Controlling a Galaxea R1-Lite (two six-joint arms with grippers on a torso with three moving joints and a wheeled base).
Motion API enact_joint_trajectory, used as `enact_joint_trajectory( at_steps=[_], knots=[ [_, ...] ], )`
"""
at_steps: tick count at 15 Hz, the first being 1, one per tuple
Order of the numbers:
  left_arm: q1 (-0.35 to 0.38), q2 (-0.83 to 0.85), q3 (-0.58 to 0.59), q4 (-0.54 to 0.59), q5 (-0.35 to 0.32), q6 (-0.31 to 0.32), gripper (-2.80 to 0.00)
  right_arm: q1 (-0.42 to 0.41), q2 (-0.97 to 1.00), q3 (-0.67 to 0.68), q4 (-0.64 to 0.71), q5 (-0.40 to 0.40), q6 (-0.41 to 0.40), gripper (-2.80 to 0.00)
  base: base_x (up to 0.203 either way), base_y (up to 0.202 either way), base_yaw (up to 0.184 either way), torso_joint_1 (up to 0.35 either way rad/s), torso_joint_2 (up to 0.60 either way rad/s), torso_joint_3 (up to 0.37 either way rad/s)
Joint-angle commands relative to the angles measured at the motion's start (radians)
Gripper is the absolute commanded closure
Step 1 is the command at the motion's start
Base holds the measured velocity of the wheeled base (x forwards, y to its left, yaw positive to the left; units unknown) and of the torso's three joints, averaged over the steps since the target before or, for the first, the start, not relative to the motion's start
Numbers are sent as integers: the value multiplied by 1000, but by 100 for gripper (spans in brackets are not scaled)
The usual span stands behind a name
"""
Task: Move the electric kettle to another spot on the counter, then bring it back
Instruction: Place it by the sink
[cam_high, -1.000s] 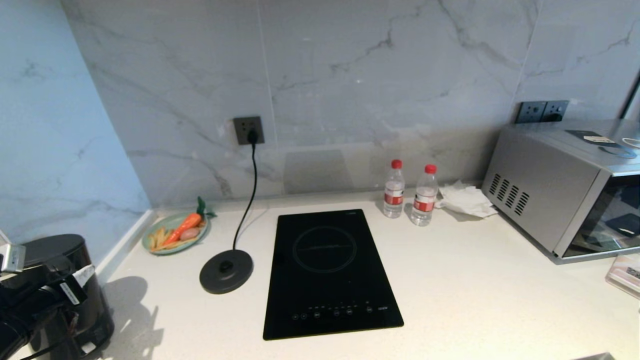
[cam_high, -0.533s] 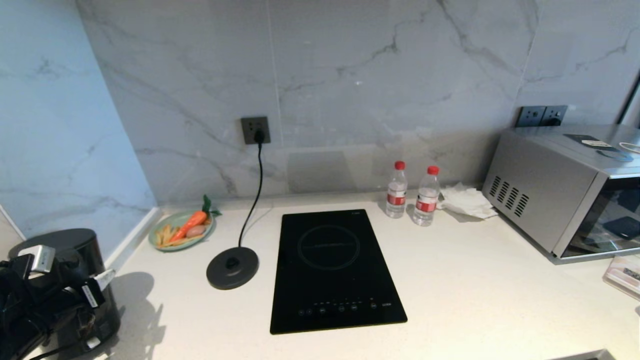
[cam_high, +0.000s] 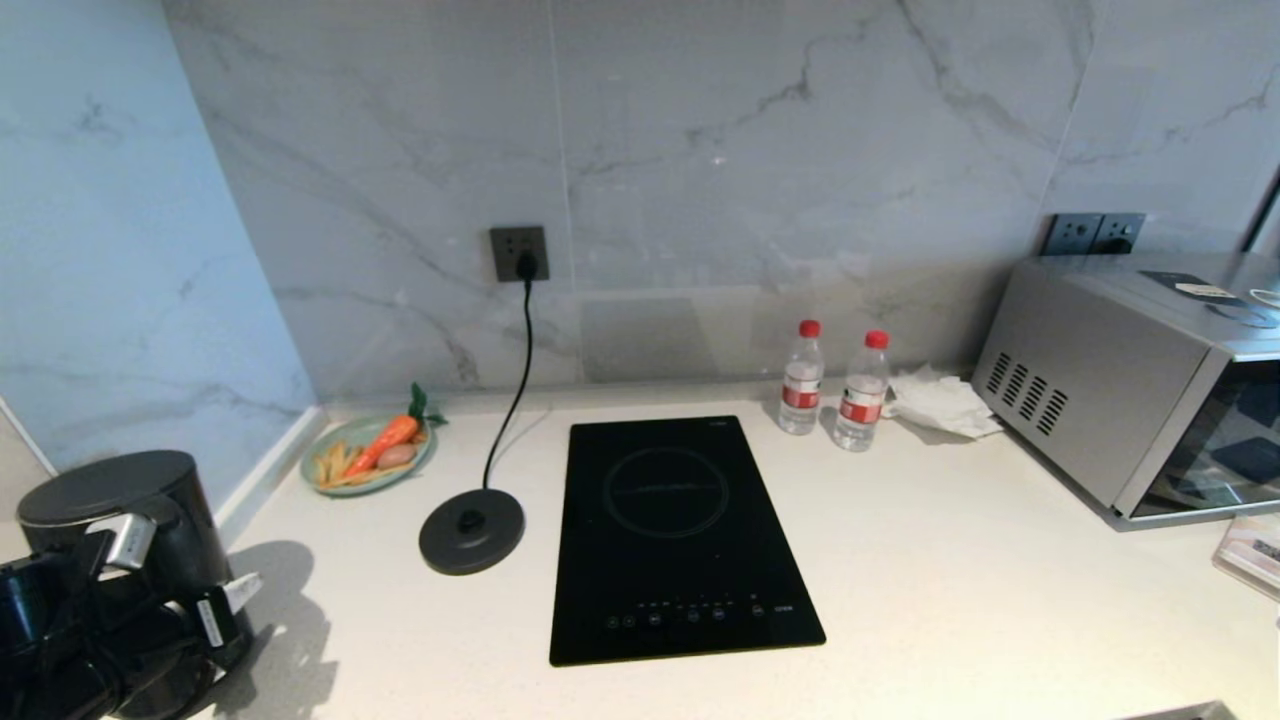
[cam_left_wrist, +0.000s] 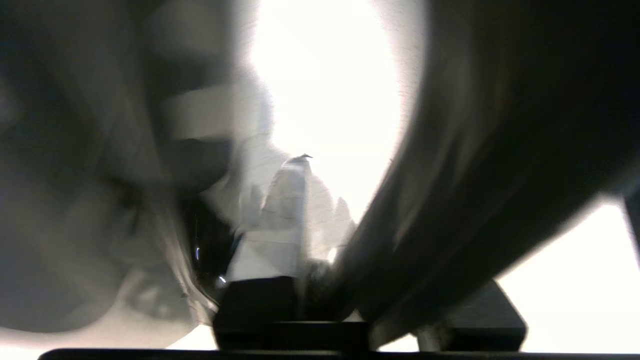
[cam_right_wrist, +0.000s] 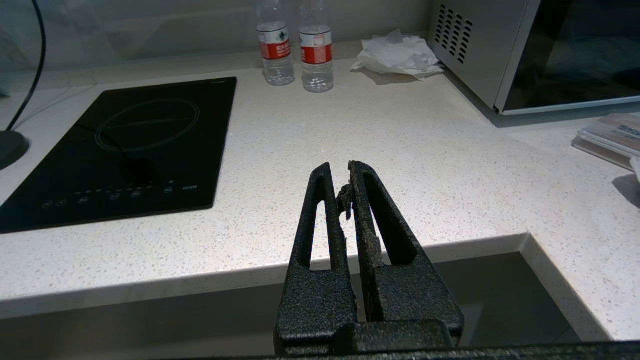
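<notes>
The glossy black electric kettle (cam_high: 105, 490) with its flat dark-grey lid stands at the near left end of the white speckled counter (cam_high: 950, 600), well left of its base. My left gripper (cam_high: 185, 605) is low against the kettle's near side, at the handle. In the left wrist view the dark handle (cam_left_wrist: 475, 200) runs slantwise between the two fingers (cam_left_wrist: 255, 300), and the gripper (cam_left_wrist: 370, 307) is shut on it. My right gripper (cam_right_wrist: 340, 175) hangs shut and empty before the counter's front edge, outside the head view.
The corded round base disc (cam_high: 472, 530) lies left of the black hob (cam_high: 680, 540). A plate of toy food (cam_high: 372, 455) sits by the back wall. Two water bottles (cam_high: 830, 392), crumpled tissue (cam_high: 940, 402) and a microwave (cam_high: 1120, 390) stand at the right.
The whole head view has slid rightward, so the camera moved. My left wrist has shifted and sunk a little, still at the kettle's near side. The right gripper shows no change.
</notes>
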Motion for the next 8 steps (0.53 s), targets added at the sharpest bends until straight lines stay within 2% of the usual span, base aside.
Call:
enact_joint_trajectory(
  at_steps=[1,5,7,8],
  knots=[
    [-89,-46,8,-19,-23,-13,0,0,0,0,0,0,0,0,0,0,0,0,0,0],
    [-192,-59,3,-19,-12,-40,0,0,0,0,0,0,0,0,0,0,0,0,0,0],
    [-235,-51,-13,-19,23,-41,0,0,0,0,0,0,0,0,0,0,0,0,0,0],
    [-259,-45,-27,-19,63,-41,0,0,0,0,0,0,0,0,0,0,0,0,0,0]
  ],
)
